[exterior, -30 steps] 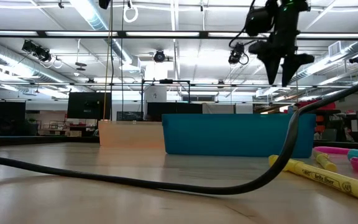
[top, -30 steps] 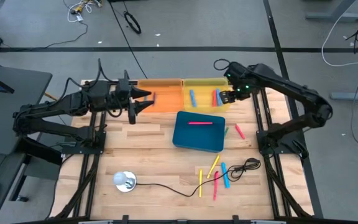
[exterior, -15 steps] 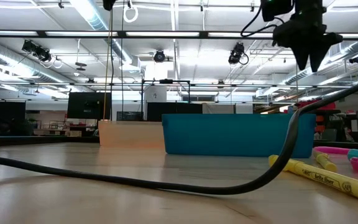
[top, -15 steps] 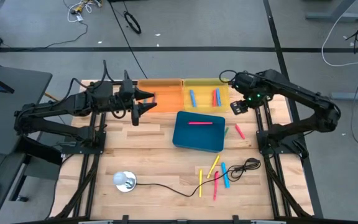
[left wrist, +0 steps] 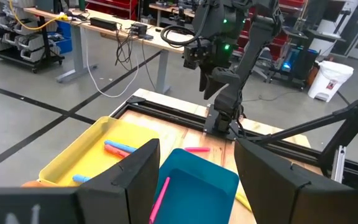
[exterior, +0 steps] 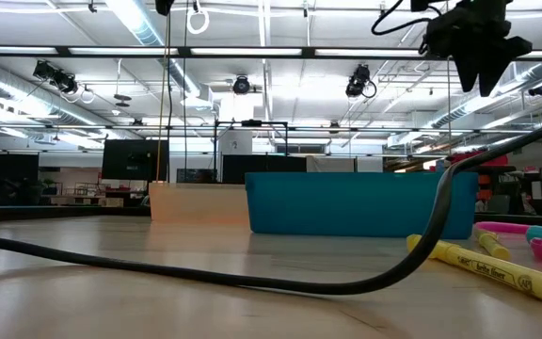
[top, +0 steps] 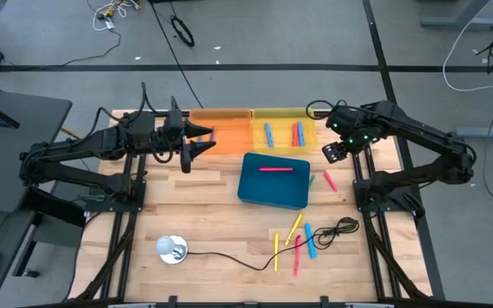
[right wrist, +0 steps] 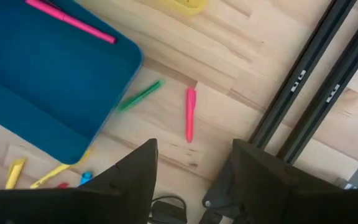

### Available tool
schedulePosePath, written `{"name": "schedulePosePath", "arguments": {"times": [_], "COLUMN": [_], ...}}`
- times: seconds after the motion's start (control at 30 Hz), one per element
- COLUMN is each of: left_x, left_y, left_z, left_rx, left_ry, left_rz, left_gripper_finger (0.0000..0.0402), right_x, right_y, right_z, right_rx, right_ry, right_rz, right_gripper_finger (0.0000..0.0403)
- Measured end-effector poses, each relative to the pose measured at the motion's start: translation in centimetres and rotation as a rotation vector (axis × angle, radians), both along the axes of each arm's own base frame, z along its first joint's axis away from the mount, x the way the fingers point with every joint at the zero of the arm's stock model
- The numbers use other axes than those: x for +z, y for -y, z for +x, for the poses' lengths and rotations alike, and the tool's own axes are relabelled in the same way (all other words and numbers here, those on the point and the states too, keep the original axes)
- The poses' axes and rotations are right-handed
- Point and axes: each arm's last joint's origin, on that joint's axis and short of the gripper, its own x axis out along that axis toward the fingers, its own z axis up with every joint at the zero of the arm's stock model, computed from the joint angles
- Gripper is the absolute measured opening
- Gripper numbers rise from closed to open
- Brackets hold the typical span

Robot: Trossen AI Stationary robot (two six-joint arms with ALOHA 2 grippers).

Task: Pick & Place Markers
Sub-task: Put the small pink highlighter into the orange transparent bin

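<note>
Right gripper (top: 333,152) has swung off the yellow bin (top: 283,116), jaws apart, empty; its wrist view shows a green marker (right wrist: 140,95)

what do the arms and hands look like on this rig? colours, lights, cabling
Both arms are matte black, jointed segments. The left hand and right hand each end in two dark, blocky fingers. Green indicator lights glow near the right wrist, and a thin black cable loops beside it.

Left arm stretched across the table's far left, left gripper (top: 202,139) pointing sideways, fingers apart and empty, right arm bent at the far right, right gripper (top: 332,152) raised, fingers apart, empty
</note>
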Motion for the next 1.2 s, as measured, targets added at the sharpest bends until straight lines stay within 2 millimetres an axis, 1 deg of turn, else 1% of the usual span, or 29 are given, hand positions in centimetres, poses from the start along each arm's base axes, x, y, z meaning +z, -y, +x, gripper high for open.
{"name": "schedulePosePath", "arguments": {"times": [0.1, 0.23, 0.37, 0.53, 0.73, 0.97, 1.2], "left_x": [0.0, 0.0, 0.0, 0.0, 0.0, 0.0, 0.0], "left_y": [0.0, 0.0, 0.0, 0.0, 0.0, 0.0, 0.0], "left_z": [0.0, 0.0, 0.0, 0.0, 0.0, 0.0, 0.0], "left_rx": [0.000, 0.002, 0.002, 0.002, 0.002, 0.002, 0.002], "left_ry": [0.001, 0.003, 0.003, 0.003, 0.003, 0.002, 0.002], "left_rz": [-0.003, -0.010, -0.012, -0.014, -0.013, -0.012, -0.012], "left_gripper_finger": [0.0213, 0.0213, 0.0213, 0.0213, 0.0213, 0.0213, 0.0213], "right_x": [-0.4, -3.1, -5.1, -7.6, -10.9, -14.7, -17.4], "right_y": [0.0, -0.2, -0.2, -0.4, -0.7, -1.1, -1.4], "right_z": [0.0, -0.4, -0.5, -0.8, -0.4, -0.9, -1.5], "right_rx": [-0.001, 0.017, 0.016, 0.008, 0.024, 0.014, 0.003], "right_ry": [-0.013, -0.097, -0.056, -0.105, -0.086, -0.084, -0.075], "right_rz": [0.006, 0.042, 0.022, 0.043, 0.051, 0.106, 0.131], "right_gripper_finger": [0.0205, 0.0205, 0.0205, 0.0205, 0.0205, 0.0205, 0.0205]}}
